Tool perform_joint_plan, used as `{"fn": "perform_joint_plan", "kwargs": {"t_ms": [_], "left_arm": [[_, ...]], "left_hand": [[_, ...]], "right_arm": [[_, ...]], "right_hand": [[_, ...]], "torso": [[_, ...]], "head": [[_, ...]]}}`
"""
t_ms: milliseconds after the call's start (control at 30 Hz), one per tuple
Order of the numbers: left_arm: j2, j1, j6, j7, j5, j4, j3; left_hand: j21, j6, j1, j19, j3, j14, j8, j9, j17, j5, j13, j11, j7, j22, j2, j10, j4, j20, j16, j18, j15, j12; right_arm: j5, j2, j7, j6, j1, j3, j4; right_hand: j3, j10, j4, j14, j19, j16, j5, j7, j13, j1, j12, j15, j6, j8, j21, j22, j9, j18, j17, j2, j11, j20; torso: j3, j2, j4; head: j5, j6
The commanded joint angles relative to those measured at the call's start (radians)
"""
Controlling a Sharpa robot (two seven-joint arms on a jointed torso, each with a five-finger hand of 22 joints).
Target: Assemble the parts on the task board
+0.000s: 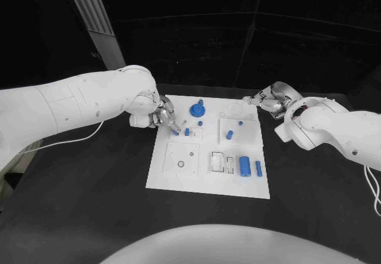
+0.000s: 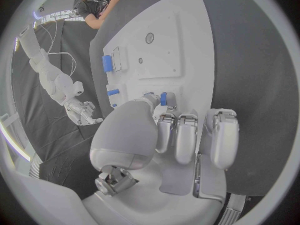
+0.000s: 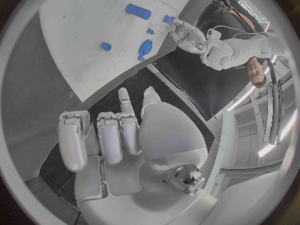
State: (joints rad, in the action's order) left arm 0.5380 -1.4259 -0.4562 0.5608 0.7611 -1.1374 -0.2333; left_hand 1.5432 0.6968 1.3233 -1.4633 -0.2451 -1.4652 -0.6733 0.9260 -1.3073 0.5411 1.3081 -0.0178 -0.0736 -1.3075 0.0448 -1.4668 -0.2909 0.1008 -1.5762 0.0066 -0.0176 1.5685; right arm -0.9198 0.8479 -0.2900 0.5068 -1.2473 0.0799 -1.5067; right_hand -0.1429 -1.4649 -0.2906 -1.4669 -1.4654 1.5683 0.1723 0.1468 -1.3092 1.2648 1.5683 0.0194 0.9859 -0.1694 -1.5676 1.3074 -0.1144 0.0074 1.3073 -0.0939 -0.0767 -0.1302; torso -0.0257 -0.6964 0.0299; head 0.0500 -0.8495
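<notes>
Black table (image 1: 95, 181) carried white task board (image 1: 208, 181); blue cylinder (image 1: 245, 165) lay near board's front. Left hand (image 1: 161, 117) pinched small blue part (image 1: 174, 131) over board's left edge. Right hand (image 1: 268, 101) hovered off far right corner, fingers loosely curled, holding nothing.

Matte black counter (image 1: 87, 192) spans the head view, dark surface bare around its centre piece. Flat white rectangular task board (image 1: 206, 184) lies directly on the counter, roughly central, long axis running away from the robot, slightly skewed. A thin white cable (image 1: 67, 142) trails across the counter at the robot's left side, near the board's left edge but apart from it. Another thin white cable (image 1: 371, 184) lies at the counter's far right side, well apart from the board.
</notes>
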Motion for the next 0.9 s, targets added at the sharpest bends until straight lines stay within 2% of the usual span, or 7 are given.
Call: {"fn": "perform_joint_plan", "kwargs": {"t_ms": [33,900], "left_arm": [[-0.002,0.001,0.003,0.014,0.023,0.003,-0.001],[-0.018,0.004,-0.010,-0.004,0.030,0.035,-0.001]], "left_hand": [[-0.003,-0.007,-0.002,-0.063,-0.005,-0.106,-0.003,0.001,-0.263,-0.004,0.263,0.002,-0.001,-0.246,0.010,-0.104,0.000,-0.007,0.005,0.007,-0.007,0.002],[-0.006,-0.010,0.002,-0.059,-0.015,-0.106,-0.004,0.002,-0.263,-0.006,0.263,0.001,-0.002,-0.244,0.011,-0.104,0.000,-0.006,0.005,0.008,-0.006,0.002]], "right_arm": [[0.000,0.000,0.004,-0.002,-0.002,0.000,-0.002],[0.000,0.000,0.003,-0.003,-0.002,0.000,-0.003]], "right_hand": [[-0.006,-0.106,0.000,-0.104,-0.105,0.002,0.006,0.000,-0.262,0.002,0.002,-0.004,-0.005,-0.004,-0.003,0.263,-0.002,-0.007,0.263,-0.005,0.003,0.005],[-0.006,-0.106,0.000,-0.104,-0.105,0.002,0.006,0.000,-0.262,0.002,0.002,-0.004,-0.005,-0.004,-0.003,0.263,-0.002,-0.007,0.263,-0.005,0.003,0.005]], "torso": [[0.0002,0.000,-0.0001],[-0.0006,-0.001,-0.0015]], "head": [[-0.001,0.000],[-0.003,-0.006]]}}
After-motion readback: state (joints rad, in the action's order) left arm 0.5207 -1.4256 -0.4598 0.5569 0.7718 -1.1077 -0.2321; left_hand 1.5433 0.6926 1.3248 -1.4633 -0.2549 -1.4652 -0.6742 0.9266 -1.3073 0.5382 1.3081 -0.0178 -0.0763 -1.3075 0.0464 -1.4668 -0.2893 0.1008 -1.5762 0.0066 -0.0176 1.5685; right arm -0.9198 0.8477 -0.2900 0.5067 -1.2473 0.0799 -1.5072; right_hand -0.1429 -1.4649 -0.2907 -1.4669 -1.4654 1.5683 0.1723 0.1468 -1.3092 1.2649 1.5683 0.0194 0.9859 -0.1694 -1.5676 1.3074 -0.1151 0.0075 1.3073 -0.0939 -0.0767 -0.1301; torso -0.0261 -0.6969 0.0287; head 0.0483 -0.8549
